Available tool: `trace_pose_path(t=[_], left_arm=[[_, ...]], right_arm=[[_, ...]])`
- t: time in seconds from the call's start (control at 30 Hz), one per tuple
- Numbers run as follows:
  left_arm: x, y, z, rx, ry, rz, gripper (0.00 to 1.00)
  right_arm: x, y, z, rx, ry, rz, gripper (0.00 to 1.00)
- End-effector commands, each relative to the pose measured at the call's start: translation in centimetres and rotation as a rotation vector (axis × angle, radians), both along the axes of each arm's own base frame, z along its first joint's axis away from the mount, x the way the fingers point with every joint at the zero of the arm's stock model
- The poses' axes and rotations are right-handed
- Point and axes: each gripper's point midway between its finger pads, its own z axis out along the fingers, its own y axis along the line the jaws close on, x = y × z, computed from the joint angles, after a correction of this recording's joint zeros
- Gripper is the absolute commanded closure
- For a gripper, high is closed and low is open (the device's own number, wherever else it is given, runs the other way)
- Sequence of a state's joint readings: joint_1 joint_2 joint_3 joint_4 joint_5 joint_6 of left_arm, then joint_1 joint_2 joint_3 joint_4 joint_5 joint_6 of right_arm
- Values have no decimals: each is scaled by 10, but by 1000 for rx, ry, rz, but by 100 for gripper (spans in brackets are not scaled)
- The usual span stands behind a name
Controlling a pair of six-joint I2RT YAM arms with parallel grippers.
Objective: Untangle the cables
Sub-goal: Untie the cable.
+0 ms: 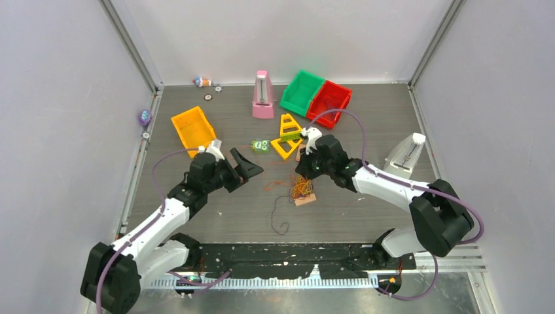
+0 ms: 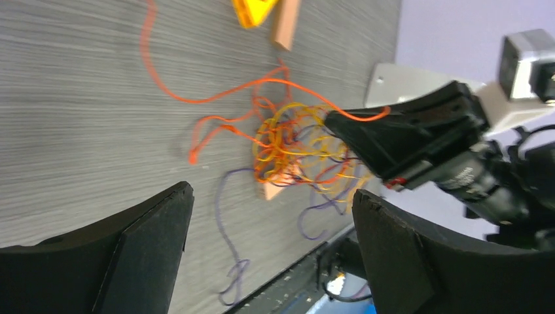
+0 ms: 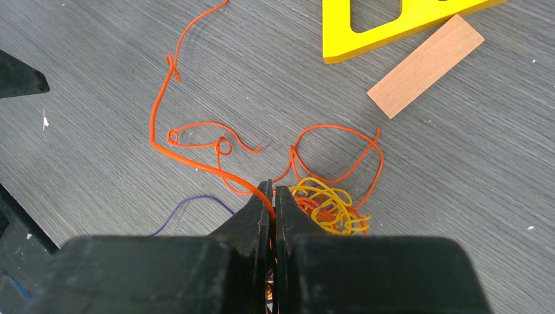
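1. Cables (image 1: 302, 188) lie mid-table between the arms, a small orange, yellow and purple tangle.
2. Right gripper (image 3: 273, 190) is pinched tight on one orange strand (image 3: 152, 124) at the tangle's edge. The left gripper (image 2: 271, 196) gapes wide and empty beside it.
3. Judging by this, that strand is being drawn free. Next comes a handoff, with the left gripper taking the strand.

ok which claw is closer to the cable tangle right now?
Right. The right claw sits at the edge of the tangle, shut on an orange strand running out of it. The left claw is open, off to its left, apart from it.
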State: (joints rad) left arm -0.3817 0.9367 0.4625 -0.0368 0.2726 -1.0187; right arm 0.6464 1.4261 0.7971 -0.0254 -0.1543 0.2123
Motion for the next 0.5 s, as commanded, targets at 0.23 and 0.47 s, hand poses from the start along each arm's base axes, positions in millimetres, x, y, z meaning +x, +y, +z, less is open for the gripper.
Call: trace_pose_path(t=[0.23, 0.47], left_arm=[[14, -78, 50, -272, 13, -42, 15], [17, -122, 57, -368, 106, -17, 10]], right_arm=[[6, 5, 33, 94, -162, 13, 95], [3, 7, 33, 88, -175, 22, 95]])
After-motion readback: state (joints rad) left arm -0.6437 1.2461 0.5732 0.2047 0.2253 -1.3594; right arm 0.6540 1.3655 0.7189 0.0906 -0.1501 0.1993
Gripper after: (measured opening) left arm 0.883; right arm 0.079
